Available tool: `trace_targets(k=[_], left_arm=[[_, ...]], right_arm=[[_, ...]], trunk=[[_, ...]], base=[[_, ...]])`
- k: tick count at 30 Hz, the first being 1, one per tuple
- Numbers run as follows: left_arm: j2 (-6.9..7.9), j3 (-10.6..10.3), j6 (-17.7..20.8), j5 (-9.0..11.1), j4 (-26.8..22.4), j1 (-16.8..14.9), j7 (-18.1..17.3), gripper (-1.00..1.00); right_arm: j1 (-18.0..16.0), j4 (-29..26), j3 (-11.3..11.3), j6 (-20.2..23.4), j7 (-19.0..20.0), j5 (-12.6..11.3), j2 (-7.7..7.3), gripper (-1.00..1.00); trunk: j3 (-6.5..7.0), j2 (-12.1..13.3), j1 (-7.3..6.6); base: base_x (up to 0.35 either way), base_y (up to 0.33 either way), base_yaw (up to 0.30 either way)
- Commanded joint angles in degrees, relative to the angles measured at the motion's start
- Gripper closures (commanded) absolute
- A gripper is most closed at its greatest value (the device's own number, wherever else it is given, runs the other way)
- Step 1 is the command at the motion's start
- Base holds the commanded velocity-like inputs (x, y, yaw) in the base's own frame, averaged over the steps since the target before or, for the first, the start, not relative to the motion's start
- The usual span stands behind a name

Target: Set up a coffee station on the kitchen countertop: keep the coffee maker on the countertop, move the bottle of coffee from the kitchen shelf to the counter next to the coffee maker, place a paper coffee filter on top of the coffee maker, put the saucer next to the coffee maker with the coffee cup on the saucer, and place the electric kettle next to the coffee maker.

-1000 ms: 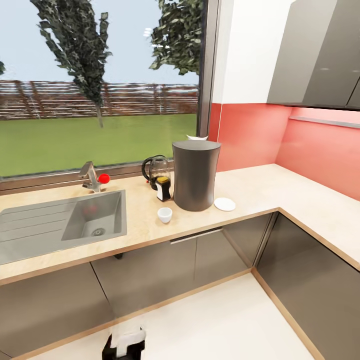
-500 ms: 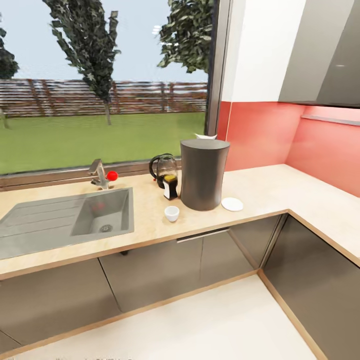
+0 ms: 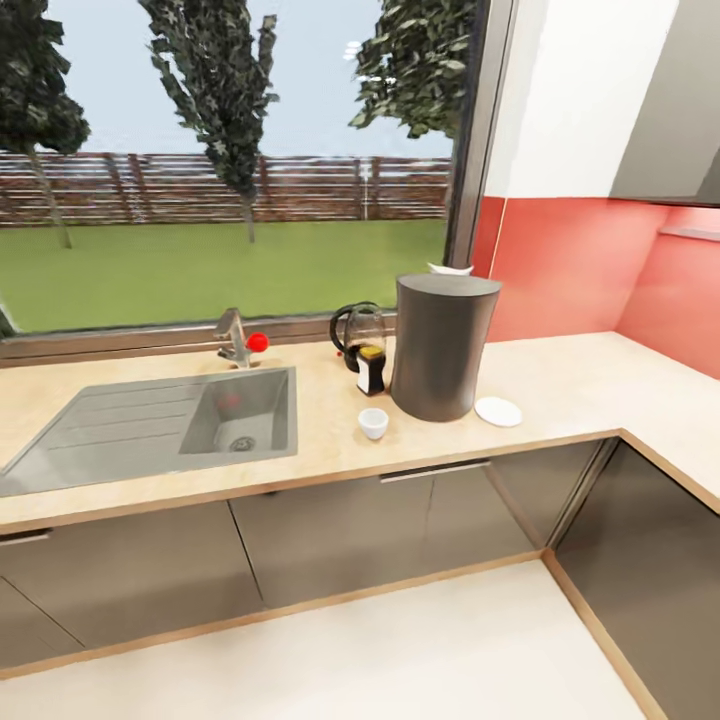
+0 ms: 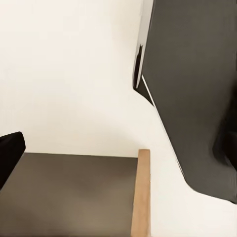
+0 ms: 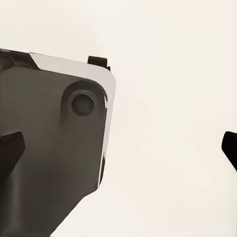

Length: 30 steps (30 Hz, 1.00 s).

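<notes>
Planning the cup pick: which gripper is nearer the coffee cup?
Cannot tell. The coffee cup stands on the countertop, left of the coffee maker. Both wrist views face pale floor, the left also a wood-edged grey panel, so both seem held low.

A home kitchen: a pale L-shaped counter (image 3: 560, 385) with a steel sink (image 3: 180, 425) and tap (image 3: 235, 340), grey cabinets (image 3: 330, 530) below, a red backsplash (image 3: 570, 265), and a big window (image 3: 230, 160) onto a fenced lawn.
</notes>
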Motion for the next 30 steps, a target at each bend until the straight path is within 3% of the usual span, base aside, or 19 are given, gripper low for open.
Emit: trace_targets(k=[1, 15, 30], left_arm=[[0.09, -0.5, 0.17, 0.52, -0.1, 0.02, 0.16, -1.0], [-0.32, -0.21, 0.04, 0.76, -0.28, 0.1, 0.12, -1.0], [-0.51, -0.27, -0.22, 0.77, -0.42, 0.1, 0.2, -1.0]], right_arm=[[-0.04, -0.11, -0.47, 0.26, 0.05, 0.55, 0.01, -1.0], [-0.03, -0.14, -0.46, 0.28, -0.37, 0.61, 0.04, -1.0], [-0.08, -0.22, -0.55, 0.29, -0.35, 0.55, 0.0, -1.0]], trunk=[[-0.16, -0.1, 0.02], [-0.9, -0.1, 0.02], [-1.29, -0.1, 0.02]], base=[[0.0, 0.0, 0.225], [0.001, -0.001, 0.237], [0.075, -0.087, 0.234]])
